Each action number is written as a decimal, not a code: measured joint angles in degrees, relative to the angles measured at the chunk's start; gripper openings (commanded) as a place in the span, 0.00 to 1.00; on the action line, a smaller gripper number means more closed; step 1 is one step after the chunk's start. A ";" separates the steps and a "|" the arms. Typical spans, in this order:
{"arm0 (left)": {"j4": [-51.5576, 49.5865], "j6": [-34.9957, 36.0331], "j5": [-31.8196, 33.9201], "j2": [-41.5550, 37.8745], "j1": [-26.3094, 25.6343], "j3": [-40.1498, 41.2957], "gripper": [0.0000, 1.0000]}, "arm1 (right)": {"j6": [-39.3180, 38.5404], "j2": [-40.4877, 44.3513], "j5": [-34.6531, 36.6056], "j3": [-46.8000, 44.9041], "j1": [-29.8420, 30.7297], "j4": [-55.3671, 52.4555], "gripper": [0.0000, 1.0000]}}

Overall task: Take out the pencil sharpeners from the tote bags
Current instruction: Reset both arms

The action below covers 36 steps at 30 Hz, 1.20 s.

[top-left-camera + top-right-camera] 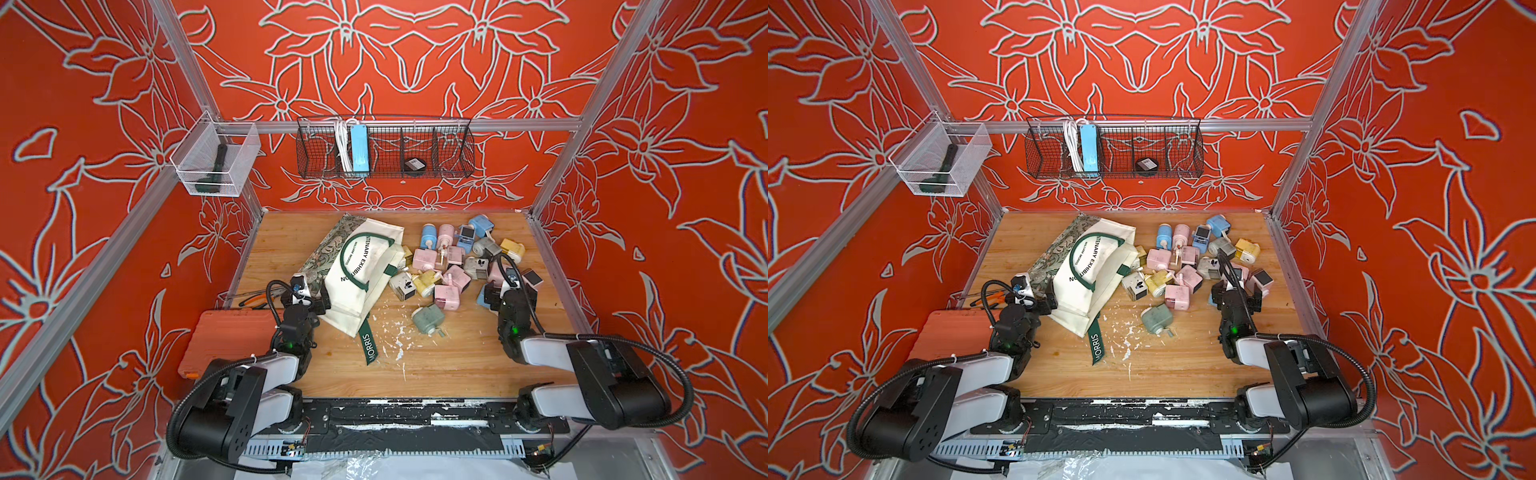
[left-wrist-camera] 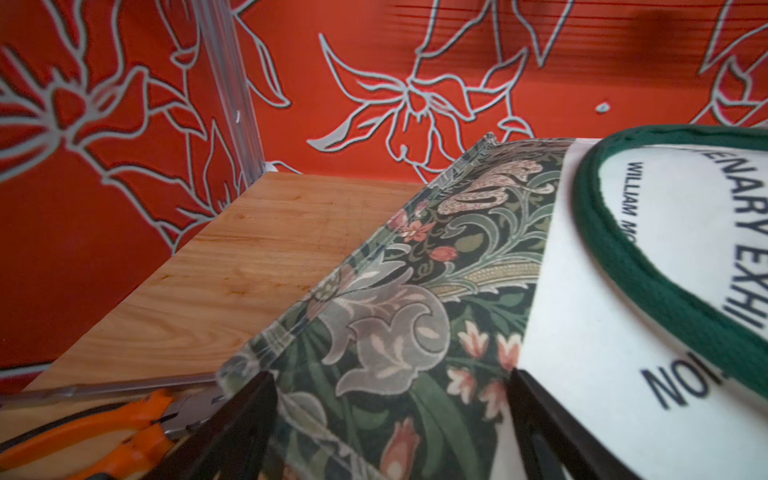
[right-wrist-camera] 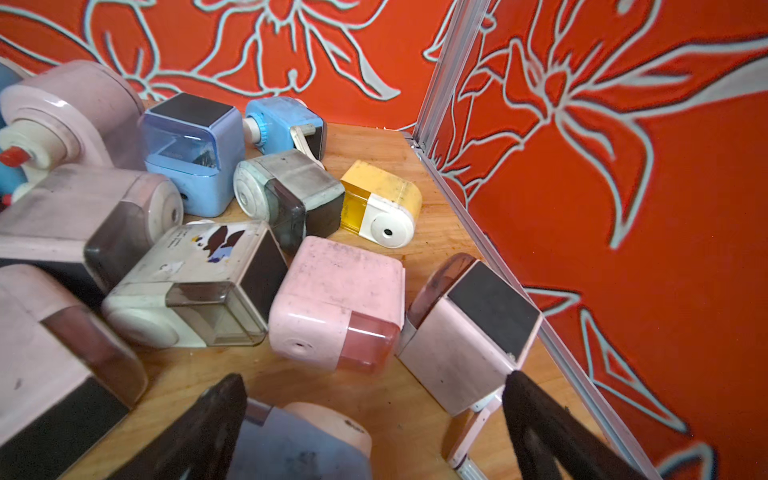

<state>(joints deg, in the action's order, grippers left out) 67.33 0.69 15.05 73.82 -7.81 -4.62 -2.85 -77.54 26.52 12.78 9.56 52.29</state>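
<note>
The cream tote bag (image 1: pixel 365 278) (image 1: pixel 1096 282) lies flat on the wooden table, its dark green "MORRIS" handle (image 1: pixel 369 343) trailing toward the front. My left gripper (image 1: pixel 311 294) (image 2: pixel 390 376) is open at the bag's near left corner, and its fingers are above the leafy base (image 2: pixel 374 316). Several pastel pencil sharpeners (image 1: pixel 449 266) (image 1: pixel 1183 270) (image 3: pixel 332 307) are heaped to the right of the bag. A grey-green sharpener (image 1: pixel 428 319) lies apart, nearer the front. My right gripper (image 1: pixel 503 287) (image 3: pixel 374 380) hangs open at the heap's near right edge, over a blue sharpener (image 3: pixel 291 449).
An orange plastic case (image 1: pixel 232 340) lies at the front left, with orange-handled pliers (image 2: pixel 104 432) behind it. White flecks (image 1: pixel 395 332) dot the table (image 1: pixel 457 365). On the back rail hangs a wire basket (image 1: pixel 453 149) with a blue power strip (image 1: pixel 357 147), and on the left rail a clear bin (image 1: pixel 212 162). The right wall rail (image 3: pixel 478 232) is close to the heap.
</note>
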 measured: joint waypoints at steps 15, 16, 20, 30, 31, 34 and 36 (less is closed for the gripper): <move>3.96 1.03 -9.55 6.23 4.20 -2.47 0.97 | 3.23 -4.39 -7.89 4.63 -4.52 -3.93 0.99; 3.93 1.01 -9.70 6.23 4.20 -2.47 0.97 | 3.30 -4.31 -7.98 4.63 -4.52 -4.15 0.99; 3.91 0.98 -9.88 6.23 4.24 -2.47 0.97 | 3.34 -4.15 -8.35 4.63 -4.52 -4.52 0.99; 3.91 0.98 -10.05 6.23 4.39 -2.47 0.97 | 3.34 -4.11 -8.63 4.63 -4.52 -5.40 0.99; 3.91 0.98 -10.05 6.23 4.39 -2.47 0.97 | 3.34 -4.11 -8.63 4.70 -4.52 -5.66 0.98; 3.91 0.98 -10.08 6.23 4.39 -2.47 0.97 | 3.41 -4.17 -8.72 5.27 -4.52 -6.51 0.99; 3.91 0.98 -10.08 6.23 4.39 -2.47 0.97 | 3.45 -4.17 -8.90 5.35 -4.61 -6.60 0.99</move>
